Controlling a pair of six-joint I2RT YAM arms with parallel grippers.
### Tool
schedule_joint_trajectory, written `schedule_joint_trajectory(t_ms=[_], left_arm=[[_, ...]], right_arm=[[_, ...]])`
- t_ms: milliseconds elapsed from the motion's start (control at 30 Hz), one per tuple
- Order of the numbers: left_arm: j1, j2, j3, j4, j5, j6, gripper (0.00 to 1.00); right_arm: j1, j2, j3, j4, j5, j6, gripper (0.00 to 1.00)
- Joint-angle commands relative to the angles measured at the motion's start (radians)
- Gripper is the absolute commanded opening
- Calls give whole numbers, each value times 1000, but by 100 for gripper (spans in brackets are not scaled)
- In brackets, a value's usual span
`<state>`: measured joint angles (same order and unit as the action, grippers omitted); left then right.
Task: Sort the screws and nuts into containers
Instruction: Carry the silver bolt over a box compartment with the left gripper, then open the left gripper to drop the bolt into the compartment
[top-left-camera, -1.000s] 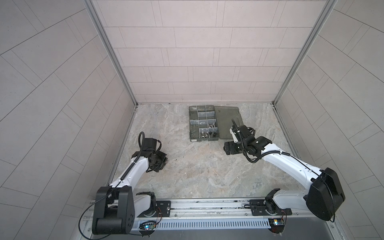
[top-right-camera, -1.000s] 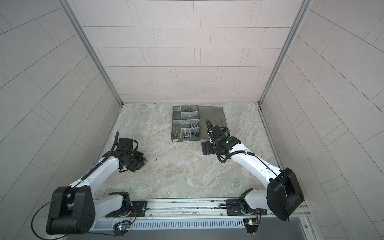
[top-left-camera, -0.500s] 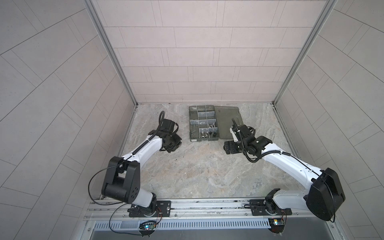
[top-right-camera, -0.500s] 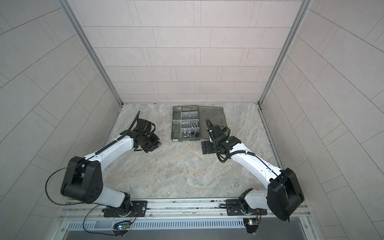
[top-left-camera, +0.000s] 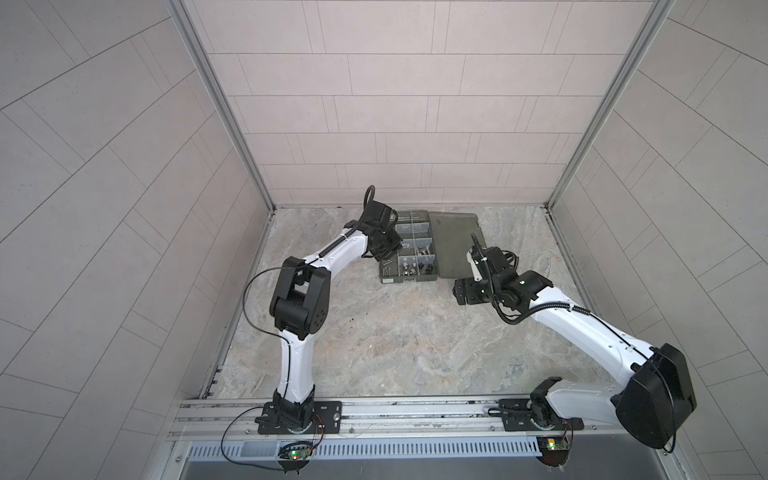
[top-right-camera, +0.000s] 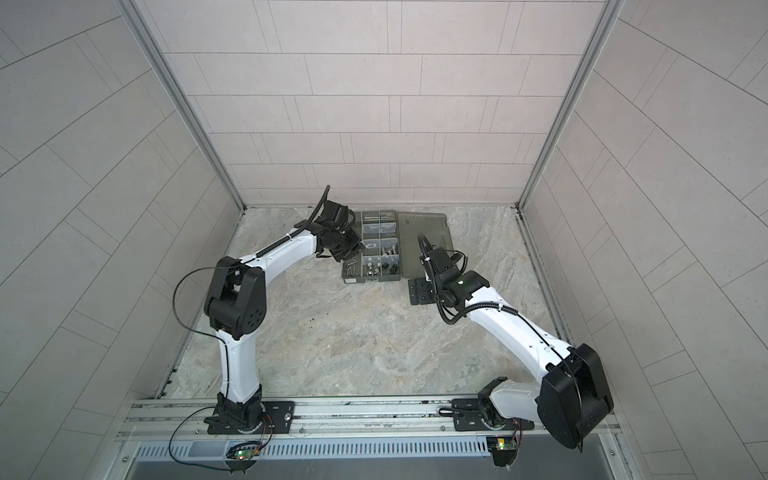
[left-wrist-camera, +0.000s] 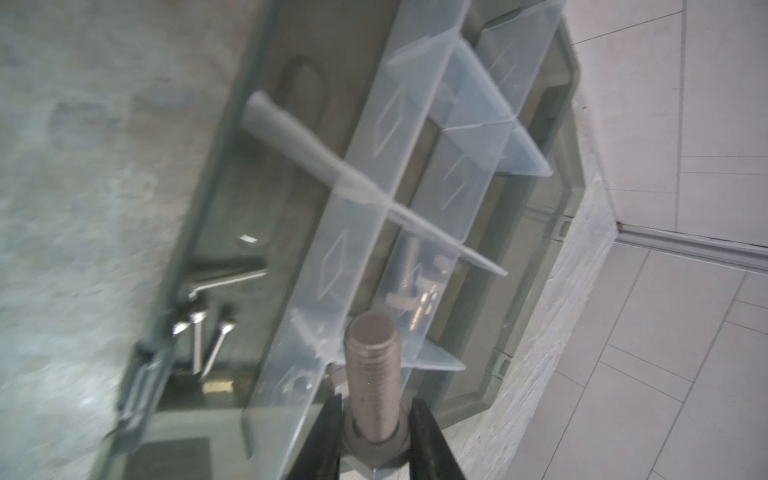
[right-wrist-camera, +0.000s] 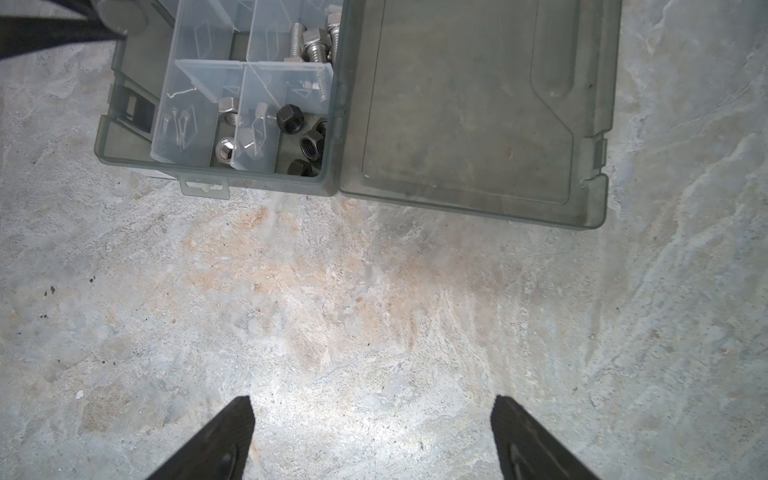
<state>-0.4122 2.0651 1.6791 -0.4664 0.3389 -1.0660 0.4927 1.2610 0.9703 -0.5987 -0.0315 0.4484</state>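
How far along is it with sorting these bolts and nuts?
Nearly done, seemingly. Done: black nuts, silver nuts, thick bolts and thin screws lie in separate compartments of the organizer box. In hand: the left gripper holds one bolt at the box; the right gripper is open above the table. Left: dropping that bolt; no loose hardware shows on the table.

Box (top-left-camera: 409, 279) at table's (top-left-camera: 374, 353) 12 o'clock, lid (top-left-camera: 455, 245) at its 3. Nuts (right-wrist-camera: 309, 145) in 5-6 o'clock compts, screws (right-wrist-camera: 316, 41) behind them. L gripper (left-wrist-camera: 376, 415) w/ screw (left-wrist-camera: 374, 374) at box's 9, R gripper (right-wrist-camera: 372, 407) at 5.

Even bright light, left wrist view blurred
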Motion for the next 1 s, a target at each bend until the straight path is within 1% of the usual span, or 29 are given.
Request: schedule_joint_trajectory(t_ms=[0, 167, 367, 600, 833, 967], left_arm=[[-18, 78, 120, 12, 31, -14, 17], [-51, 188, 260, 15, 60, -37, 17], [-81, 265, 349, 17, 73, -53, 18], [-89, 296, 369, 23, 77, -60, 19], [-94, 297, 351, 23, 92, -59, 20], [-94, 297, 340, 23, 96, -58, 23]], right_arm=[[-12, -27, 21, -38, 31, -6, 91], [-27, -28, 25, -56, 39, -11, 91], [-45, -35, 22, -70, 46, -14, 91], [-52, -38, 25, -78, 46, -16, 91], [-54, -44, 29, -53, 29, -17, 91], [-54, -56, 44, -35, 21, -23, 92]])
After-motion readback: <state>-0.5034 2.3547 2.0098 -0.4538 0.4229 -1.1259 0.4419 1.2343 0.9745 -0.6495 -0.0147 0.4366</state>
